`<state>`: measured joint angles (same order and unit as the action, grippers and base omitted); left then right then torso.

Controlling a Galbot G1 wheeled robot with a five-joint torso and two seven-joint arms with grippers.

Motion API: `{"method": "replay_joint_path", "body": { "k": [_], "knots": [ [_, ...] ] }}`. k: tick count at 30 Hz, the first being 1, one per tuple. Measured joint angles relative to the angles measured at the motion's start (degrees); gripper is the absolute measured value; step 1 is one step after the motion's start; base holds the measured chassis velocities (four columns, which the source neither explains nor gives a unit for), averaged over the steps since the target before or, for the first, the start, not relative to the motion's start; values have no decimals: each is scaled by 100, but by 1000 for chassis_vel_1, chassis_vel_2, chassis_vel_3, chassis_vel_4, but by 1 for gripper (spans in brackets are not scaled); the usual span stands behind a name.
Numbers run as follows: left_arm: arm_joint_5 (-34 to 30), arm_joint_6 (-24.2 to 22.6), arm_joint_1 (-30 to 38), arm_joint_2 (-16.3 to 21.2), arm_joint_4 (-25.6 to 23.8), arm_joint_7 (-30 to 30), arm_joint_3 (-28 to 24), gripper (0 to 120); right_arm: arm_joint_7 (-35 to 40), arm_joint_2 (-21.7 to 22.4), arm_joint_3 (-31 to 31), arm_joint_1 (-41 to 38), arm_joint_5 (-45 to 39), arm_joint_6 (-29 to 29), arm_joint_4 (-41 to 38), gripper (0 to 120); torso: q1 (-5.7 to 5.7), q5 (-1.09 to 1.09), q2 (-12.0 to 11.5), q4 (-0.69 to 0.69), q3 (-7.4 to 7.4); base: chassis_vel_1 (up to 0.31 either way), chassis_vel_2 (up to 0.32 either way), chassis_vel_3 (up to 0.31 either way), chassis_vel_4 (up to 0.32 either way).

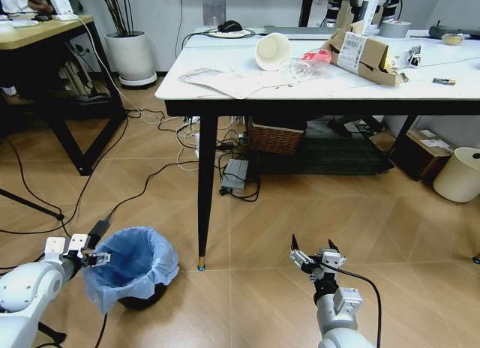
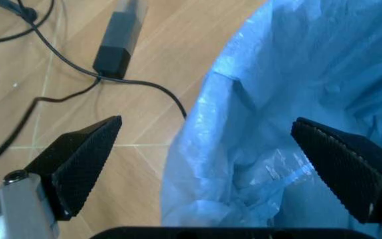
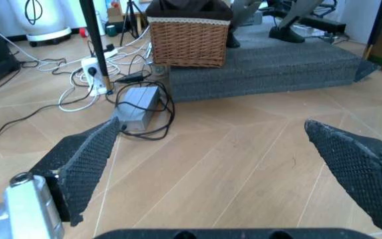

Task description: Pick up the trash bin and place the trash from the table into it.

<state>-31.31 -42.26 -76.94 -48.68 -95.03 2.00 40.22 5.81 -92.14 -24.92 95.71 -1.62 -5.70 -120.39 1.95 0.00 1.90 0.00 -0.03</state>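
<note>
One trash bin (image 1: 135, 267) stands on the wood floor at the lower left of the head view, its crinkly blue bag bunched over the rim, just beside the near left leg of the table (image 1: 225, 93). On the one marble-look table, in the upper half of the frame, the trash lies spread out: one paper cup (image 1: 273, 51) on its side, one brown cardboard piece (image 1: 361, 54) with a white label, one crushed bottle (image 1: 311, 61) between them, and flat white packets and tissues (image 1: 225, 80) toward the left edge.

The left gripper (image 1: 96, 257) sits at the bin's left rim; in the left wrist view its two fingers (image 2: 78, 159) stand wide apart, straddling the bag's edge (image 2: 204, 164) and clamping nothing. The right gripper (image 1: 315, 259) hovers over bare floor at lower centre-right, its jaws spread wide and empty.
</note>
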Motion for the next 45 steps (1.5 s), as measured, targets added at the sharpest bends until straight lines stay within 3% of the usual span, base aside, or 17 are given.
{"method": "replay_joint_path", "body": {
  "k": [12,17,21,24,29,31,34,40,45],
  "knots": [
    [226,5,133,-112,219,158,-187,97,0,0,14,2,15,4,27,100,0,0,1,0,2,0,0,0,0],
    [247,7,106,-113,221,157,-172,81,0,0,39,-12,25,6,55,100,0,0,2,0,2,0,0,0,0],
    [219,9,89,-99,225,155,-155,61,-8,0,52,-45,73,23,119,100,0,0,2,0,2,0,0,0,0],
    [204,10,98,-104,239,154,-156,56,-12,0,57,-48,80,26,133,100,0,0,2,0,2,0,0,0,0],
    [171,12,122,-160,286,152,-201,33,-26,0,63,-41,130,43,156,100,0,0,3,0,3,0,0,0,0],
    [170,12,123,-162,289,152,-204,32,-27,0,63,-41,133,43,157,100,0,0,2,0,3,0,0,0,0],
    [169,17,171,-198,341,150,-256,16,-31,0,59,-42,160,50,160,100,0,3,3,0,2,0,0,0,0],
    [94,24,231,-230,350,110,-321,3,-38,0,40,-36,210,79,177,100,0,3,4,0,2,0,0,0,0],
    [-16,24,171,-249,259,27,-328,3,-43,0,37,-36,279,96,187,100,0,-1,4,0,3,0,0,0,0]
  ]
}}
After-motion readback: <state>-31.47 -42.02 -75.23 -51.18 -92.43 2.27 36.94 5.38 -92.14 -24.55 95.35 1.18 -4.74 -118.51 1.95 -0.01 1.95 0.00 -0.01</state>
